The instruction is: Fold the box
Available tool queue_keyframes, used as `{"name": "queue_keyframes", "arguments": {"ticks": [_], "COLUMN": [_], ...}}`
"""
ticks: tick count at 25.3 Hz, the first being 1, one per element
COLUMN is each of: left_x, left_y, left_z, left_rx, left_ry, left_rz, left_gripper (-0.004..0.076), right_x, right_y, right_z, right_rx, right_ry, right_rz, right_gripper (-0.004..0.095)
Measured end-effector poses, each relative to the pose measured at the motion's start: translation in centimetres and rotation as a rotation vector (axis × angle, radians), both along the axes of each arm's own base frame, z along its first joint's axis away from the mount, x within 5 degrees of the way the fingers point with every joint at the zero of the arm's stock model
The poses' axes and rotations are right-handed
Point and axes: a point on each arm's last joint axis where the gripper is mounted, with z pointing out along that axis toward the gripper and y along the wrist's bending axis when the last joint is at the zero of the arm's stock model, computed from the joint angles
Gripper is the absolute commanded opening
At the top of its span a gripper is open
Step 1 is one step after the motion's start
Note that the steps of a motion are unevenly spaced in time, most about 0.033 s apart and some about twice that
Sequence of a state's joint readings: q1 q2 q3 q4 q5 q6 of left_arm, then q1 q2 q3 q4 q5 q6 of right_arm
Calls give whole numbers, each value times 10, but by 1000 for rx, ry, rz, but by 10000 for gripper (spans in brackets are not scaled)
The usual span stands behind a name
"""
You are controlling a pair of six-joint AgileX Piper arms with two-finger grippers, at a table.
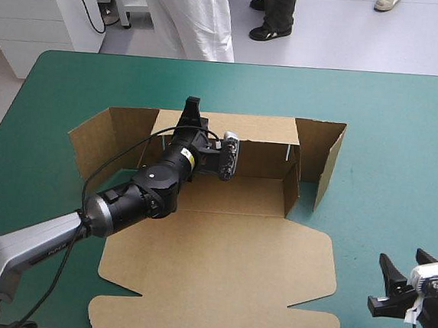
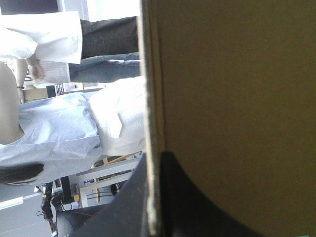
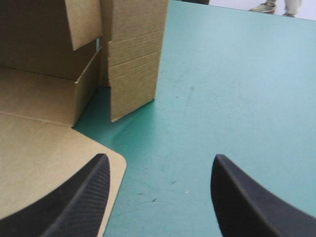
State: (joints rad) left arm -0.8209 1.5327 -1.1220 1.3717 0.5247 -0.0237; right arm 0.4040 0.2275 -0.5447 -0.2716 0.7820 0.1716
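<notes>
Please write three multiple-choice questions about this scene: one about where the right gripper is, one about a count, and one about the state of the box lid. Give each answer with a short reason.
1. Where is the right gripper relative to the box?
A. Inside it
B. Over the teal-green cover, to the right of the lid
C. Beyond the table's far edge

2. How many grippers hold the box?
A. None
B. One
C. Two

3. How does the lid lie?
A. Flat on the cover
B. Upright
C. Folded over the tray

Answers:
1 B: the right wrist view shows it open, with bare cover ahead of it, next to the lid's corner.
2 B: only the left gripper pinches the far wall at its top edge.
3 A: the lid lies spread out toward the robot.
</notes>
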Motion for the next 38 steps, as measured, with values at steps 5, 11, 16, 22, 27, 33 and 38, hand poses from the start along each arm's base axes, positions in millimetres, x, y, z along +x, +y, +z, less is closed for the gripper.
{"name": "queue_keyframes", "arguments": {"ticks": [5,11,16,22,27,33,38], "left_x": [0,0,0,0,0,0,0], "left_y": [1,1,1,1,1,1,1], "left_z": [-2,-2,-2,-2,-2,-2,-2], "left_rx": [5,5,5,5,5,4,4], "left_ry": [4,4,4,4,4,4,4], "left_rz": [3,3,3,3,3,3,3], "left_gripper": [-10,-10,-10,-10,-10,-10,-10], "right_x": [23,71,129,173,210,259,295], "right_y": [3,22,44,63,74,67,59], "right_z": [39,87,120,128,126,118,104], "right_rx": [-92,-143,-186,-207,-211,-139,-88], "right_ry": [34,64,81,114,171,264,346], "right_rz": [-52,-50,-58,-58,-73,-73,-16], "right_gripper": [549,549,549,549,549,514,509]}}
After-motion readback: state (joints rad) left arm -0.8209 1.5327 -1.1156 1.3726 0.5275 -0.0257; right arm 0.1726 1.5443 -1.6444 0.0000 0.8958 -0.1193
